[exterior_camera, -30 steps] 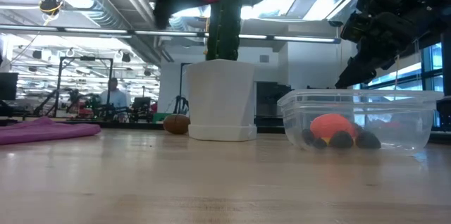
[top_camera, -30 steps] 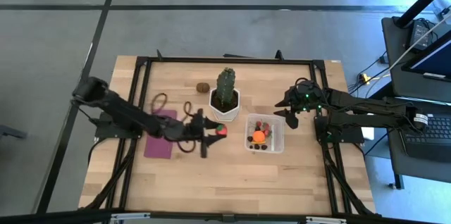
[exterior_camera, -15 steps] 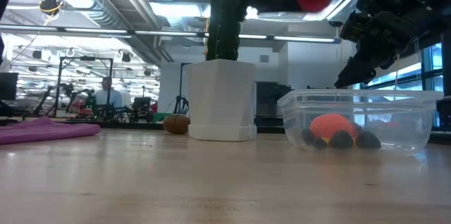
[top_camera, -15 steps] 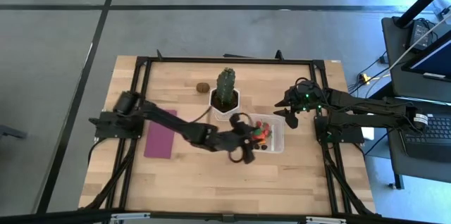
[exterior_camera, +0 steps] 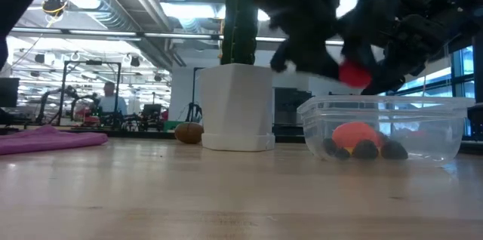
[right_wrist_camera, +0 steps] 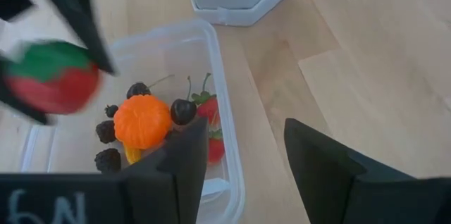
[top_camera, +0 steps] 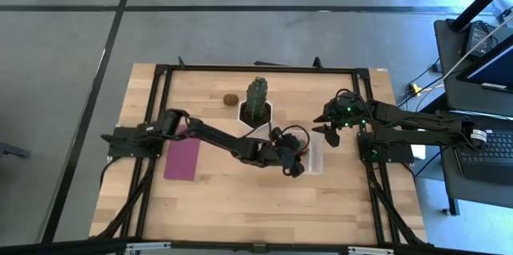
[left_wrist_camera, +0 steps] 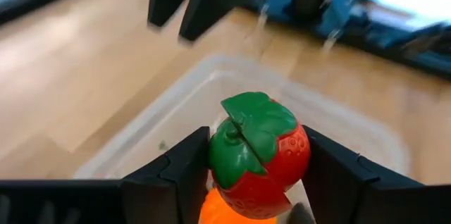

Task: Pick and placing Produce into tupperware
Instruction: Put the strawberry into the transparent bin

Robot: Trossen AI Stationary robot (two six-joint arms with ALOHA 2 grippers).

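Above the clear plastic box (top_camera: 311,152) on the wooden desk (top_camera: 240,199), the left end effector (left_wrist_camera: 257,175) hangs with its two fingers clamped on a red toy strawberry (left_wrist_camera: 259,155) with a green leafy top, which sits over the box's open mouth and not yet inside it. Lying in the box are an orange piece (right_wrist_camera: 141,120), dark berries (right_wrist_camera: 107,159), a cherry (right_wrist_camera: 183,110) and small red pieces. Just beside the box stands a white pot (exterior_camera: 235,106) with a green cactus (top_camera: 256,95). A brown oval fruit (top_camera: 230,99) rests on the desk beyond the pot, and a purple mat (top_camera: 182,157) lies farther left. Near the box's far right corner, the right end effector (right_wrist_camera: 243,160) waits with its fingers apart, holding nothing.
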